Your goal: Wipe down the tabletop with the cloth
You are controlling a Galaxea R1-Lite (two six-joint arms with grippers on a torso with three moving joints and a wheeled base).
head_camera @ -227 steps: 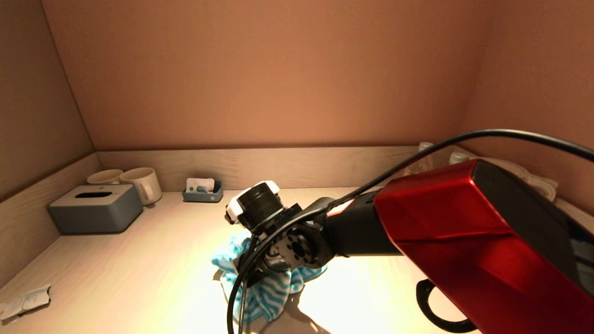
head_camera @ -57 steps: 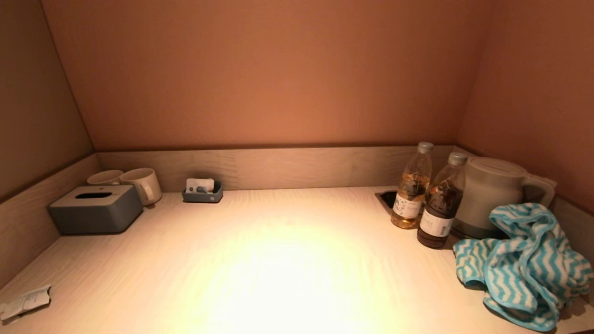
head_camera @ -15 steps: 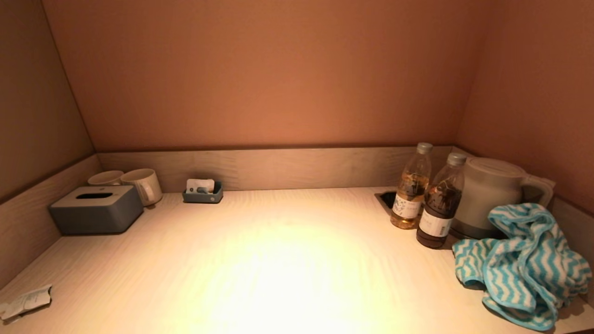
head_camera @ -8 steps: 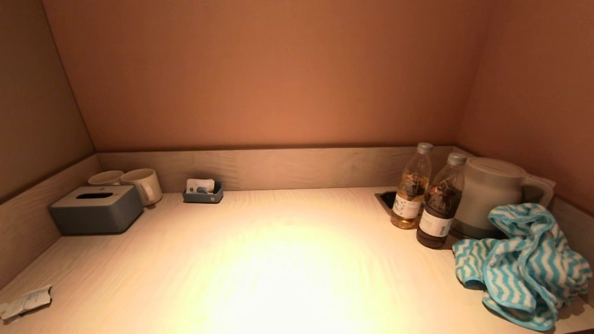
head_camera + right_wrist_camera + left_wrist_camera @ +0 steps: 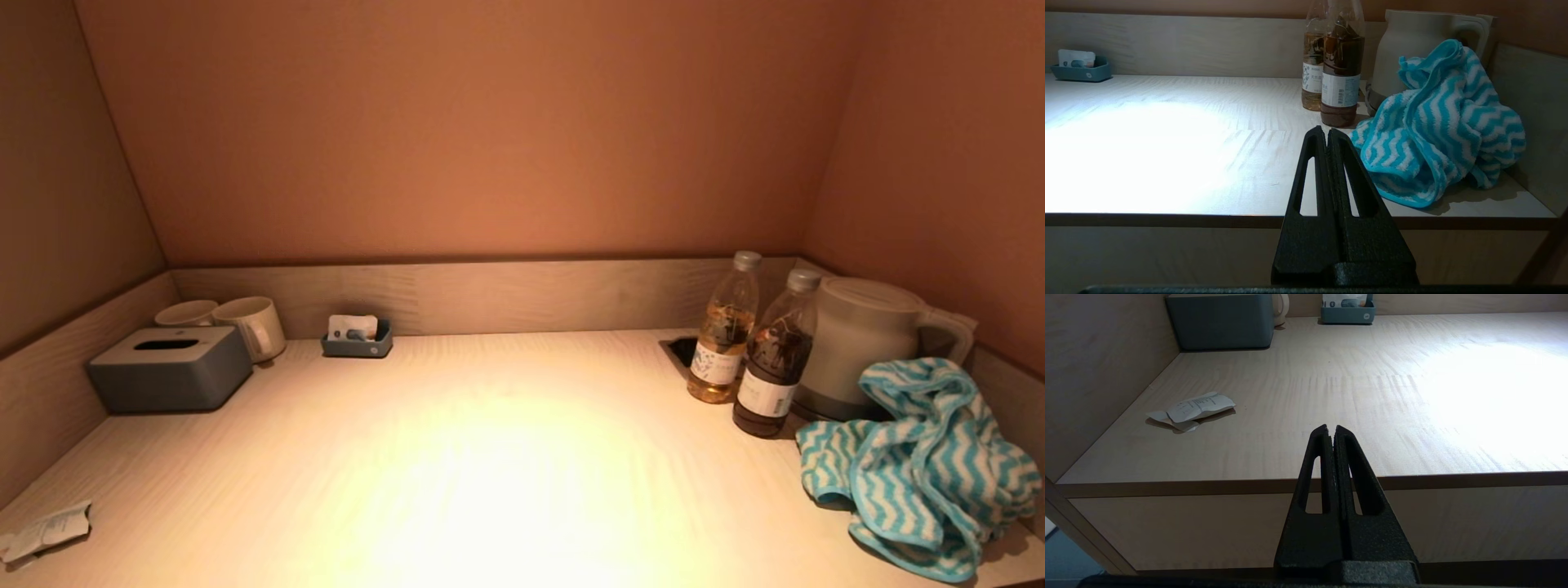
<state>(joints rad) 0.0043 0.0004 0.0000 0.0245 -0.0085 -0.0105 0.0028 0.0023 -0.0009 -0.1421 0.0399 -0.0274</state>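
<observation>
The crumpled blue-and-white striped cloth [image 5: 921,469] lies on the pale wooden tabletop [image 5: 490,457], touching the grey kettle [image 5: 861,343]. The left gripper [image 5: 1331,430] and right gripper [image 5: 1327,132] are closed tight, holding nothing, in front of the tabletop.

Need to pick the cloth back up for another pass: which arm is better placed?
Right, probably. The cloth is bunched at the tabletop's right end, just ahead of the shut right gripper. The left gripper, also shut, faces the far left side by a paper scrap.
</observation>
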